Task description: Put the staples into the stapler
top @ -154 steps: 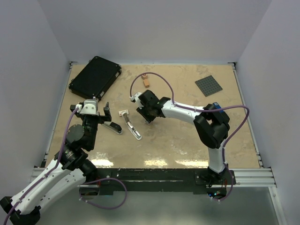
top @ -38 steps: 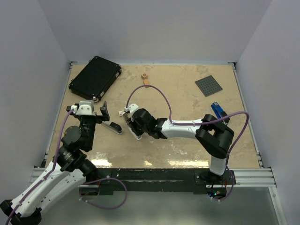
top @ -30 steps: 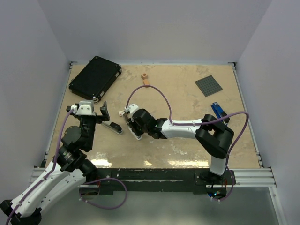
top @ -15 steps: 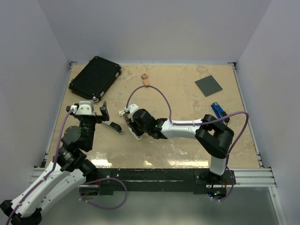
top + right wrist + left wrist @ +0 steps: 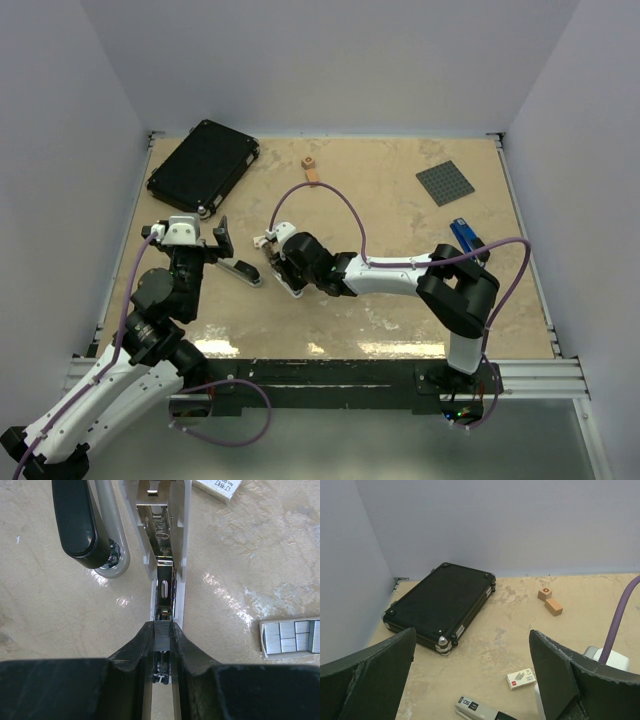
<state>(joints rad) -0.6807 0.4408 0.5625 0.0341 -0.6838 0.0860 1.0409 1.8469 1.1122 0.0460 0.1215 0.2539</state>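
Silver metal lines the bare loading channel of the slim, white stapler [image 5: 161, 535], which lies opened out on the beige stone-patterned table [image 5: 380, 330], left of centre in the overhead view. Its white top part [image 5: 75, 515] is raised at the top middle of the right wrist view, and the channel runs up the middle of that frame. The right gripper [image 5: 162, 626] hangs over the lower end of the channel. Its fingers are drawn narrow, pinching what I take to be the staples [image 5: 162, 634], a thin dark grey metal strip held in line with the rail. Whether the strip already touches the rail I cannot tell. A small tray of further grey strips [image 5: 292, 637] sits at the right edge of that view. The left gripper [image 5: 472, 645] is spread wide and holds nothing, with a black hard case [image 5: 442, 605] beyond it at upper left.

The step in hand looks like the insertion itself. The next move calls for lowering the strip square into the channel without tilting it, then letting go and backing off so that the white top can be folded down.
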